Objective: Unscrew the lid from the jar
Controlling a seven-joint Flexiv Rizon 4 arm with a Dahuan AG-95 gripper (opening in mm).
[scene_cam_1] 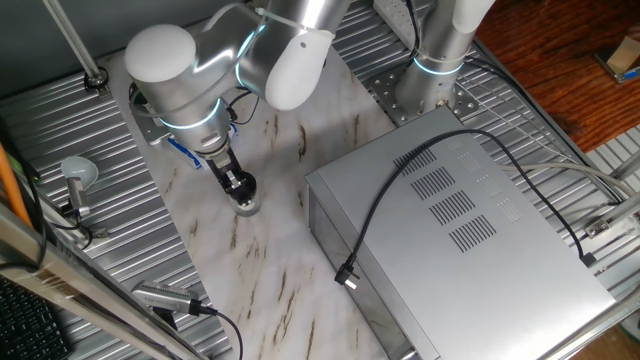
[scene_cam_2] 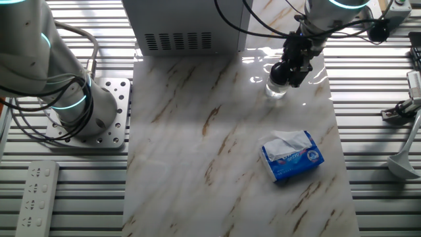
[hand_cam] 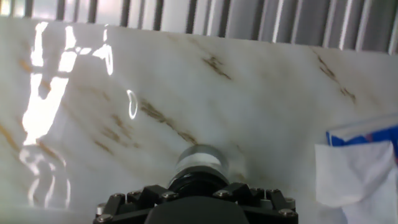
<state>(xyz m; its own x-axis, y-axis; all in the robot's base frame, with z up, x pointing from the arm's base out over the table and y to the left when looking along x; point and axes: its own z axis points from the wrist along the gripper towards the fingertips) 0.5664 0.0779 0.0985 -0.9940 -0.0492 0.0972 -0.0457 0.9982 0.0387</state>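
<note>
Small clear jar [scene_cam_2: 277, 89] standing upright on the marble tabletop [scene_cam_2: 217, 145], near the far edge, not far from the big grey metal box [scene_cam_1: 470, 230]. Black lid [hand_cam: 198, 179] on top of the jar. Gripper [scene_cam_2: 290, 72] down on the lid from above, fingers set around the cap. Looks clamped on the lid, going by how tight the black parts sit on it in the hand view, though the fingertips themselves are hard to see. Lid not yet off, as far as can be told. Probably in the middle of the turning part.

Blue-and-white packet [scene_cam_2: 292, 155] lying well apart from the jar, nearer the front of the tabletop. Black cable [scene_cam_1: 420, 190] draped over the grey box, away from the work.

Things that could go wrong from here:

Nothing holding the jar body. Only the smooth, shiny marble under it. So a stuck lid could make the whole jar spin along with the gripper, and no unscrewing happens.

Too soft a squeeze, and the fingers could slide around the cap without turning it.

Lifting too early, with the thread still caught, could pull the jar up off the tabletop, then drop it or tip it.

Pushing off to one side while turning could shove the light jar across the marble or knock it over.
</note>
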